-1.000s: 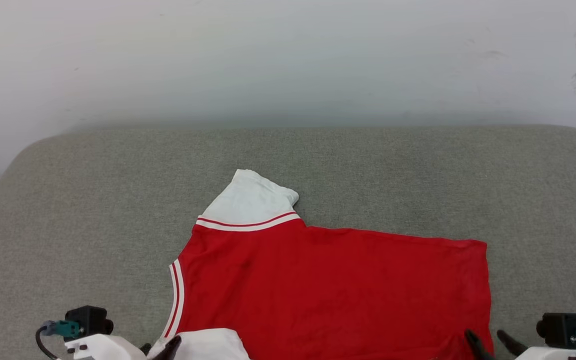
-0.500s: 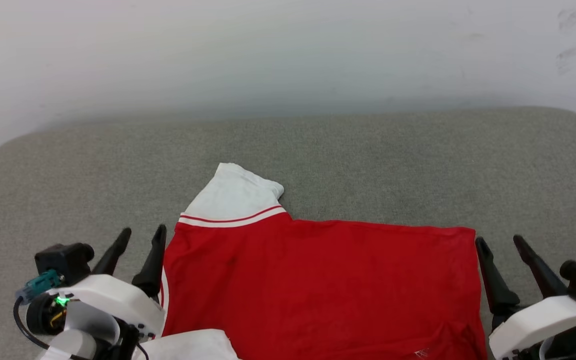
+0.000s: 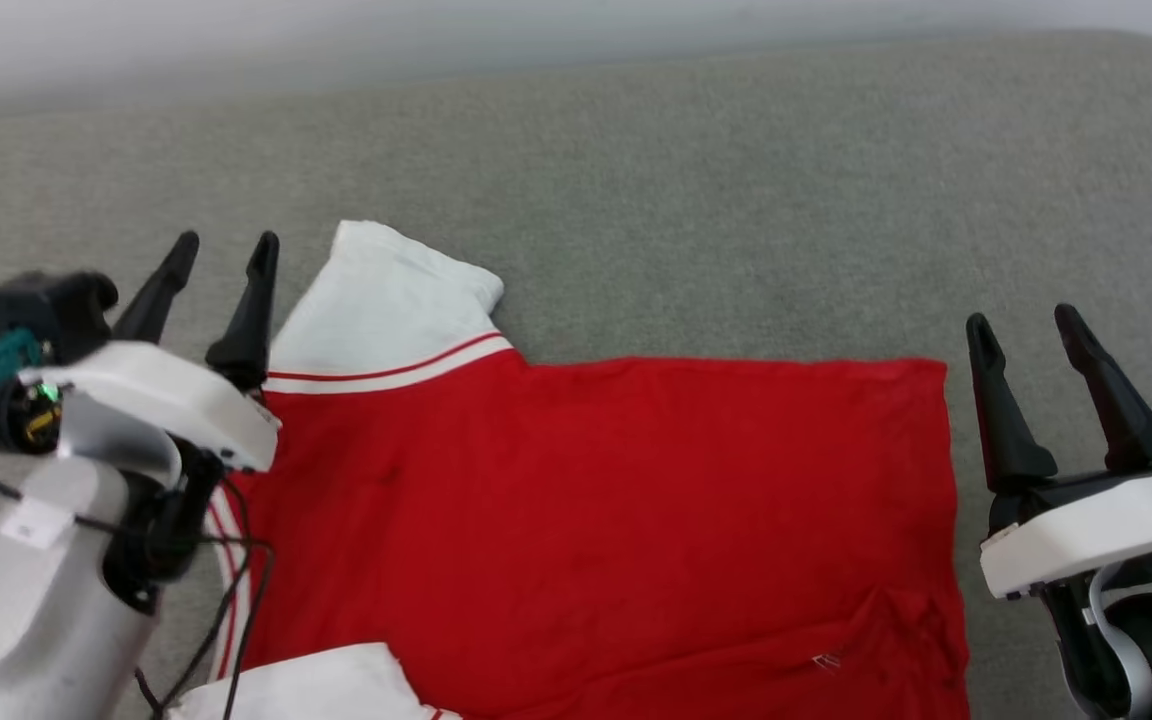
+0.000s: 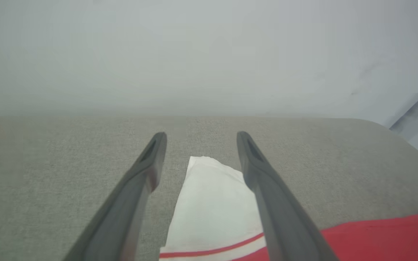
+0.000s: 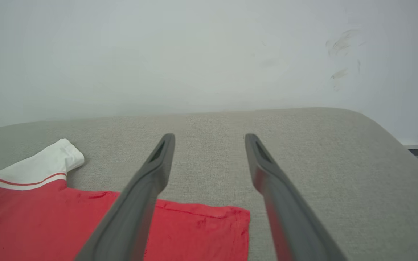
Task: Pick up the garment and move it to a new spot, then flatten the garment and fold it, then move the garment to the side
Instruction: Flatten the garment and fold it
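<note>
The garment (image 3: 596,520), a red jersey with white sleeves and striped trim, lies spread flat on the grey cushioned surface (image 3: 696,200). One white sleeve (image 3: 386,300) points away from me; another white sleeve (image 3: 306,685) shows at the bottom edge. My left gripper (image 3: 222,248) hovers open beside the upper sleeve's left edge, nothing between its fingers. In the left wrist view that sleeve (image 4: 212,206) lies between and below the open left gripper (image 4: 200,139). My right gripper (image 3: 1024,320) stands open just right of the hem. The right wrist view shows the garment's hem corner (image 5: 209,228) under the open right gripper (image 5: 209,139).
A pale wall (image 5: 194,54) rises behind the cushioned surface. The surface's rounded right edge (image 5: 386,127) drops off towards a floor strip. Bare grey fabric stretches beyond the garment and to both sides.
Both arms have risen into view and moved forward along the garment's two sides, fingers open. The head camera has tilted down, so the whole scene sits higher and nearer.
</note>
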You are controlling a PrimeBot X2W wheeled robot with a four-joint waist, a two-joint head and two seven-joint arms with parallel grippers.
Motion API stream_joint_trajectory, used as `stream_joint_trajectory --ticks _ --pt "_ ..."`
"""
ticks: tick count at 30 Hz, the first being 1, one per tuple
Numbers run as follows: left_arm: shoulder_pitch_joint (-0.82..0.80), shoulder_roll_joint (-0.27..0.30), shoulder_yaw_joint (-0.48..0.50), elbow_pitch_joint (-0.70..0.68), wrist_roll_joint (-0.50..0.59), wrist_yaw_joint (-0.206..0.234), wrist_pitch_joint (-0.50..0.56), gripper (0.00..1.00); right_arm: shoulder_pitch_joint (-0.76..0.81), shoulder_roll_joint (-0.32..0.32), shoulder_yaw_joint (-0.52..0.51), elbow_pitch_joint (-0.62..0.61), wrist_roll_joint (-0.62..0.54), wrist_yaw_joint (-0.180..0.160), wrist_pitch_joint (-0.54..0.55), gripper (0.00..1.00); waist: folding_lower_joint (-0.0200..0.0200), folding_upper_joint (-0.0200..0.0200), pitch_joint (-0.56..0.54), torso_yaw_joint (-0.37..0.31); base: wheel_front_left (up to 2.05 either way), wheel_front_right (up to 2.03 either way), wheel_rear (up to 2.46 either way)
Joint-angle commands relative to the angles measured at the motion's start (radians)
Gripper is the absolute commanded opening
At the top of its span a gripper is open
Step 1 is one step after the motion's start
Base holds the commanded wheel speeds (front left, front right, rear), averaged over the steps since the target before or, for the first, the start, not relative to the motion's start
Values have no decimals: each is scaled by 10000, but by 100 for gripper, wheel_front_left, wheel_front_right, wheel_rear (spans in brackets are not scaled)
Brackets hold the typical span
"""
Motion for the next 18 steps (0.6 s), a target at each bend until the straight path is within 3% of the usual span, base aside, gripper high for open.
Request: stream_joint_trajectory --ticks 1,5,10,18 --pt "-383 100 -69 190 -58 -159 256 100 -210 65 -10 -41 10 -8 -85 100 -2 0 560 -434 0 0 0" --pt "-1321 349 -195 849 -420 -716 1404 100 -405 132 11 83 31 -8 -154 100 -2 0 975 -768 0 0 0" --pt "-2484 792 -519 1752 -1140 -1279 3898 100 -475 178 33 323 150 -8 -291 100 -2 0 1319 -1126 0 0 0" --pt "-3871 1382 -895 2707 -1879 -1459 7193 100 -585 182 332 821 549 -8 -662 100 -2 0 1767 -1689 0 0 0"
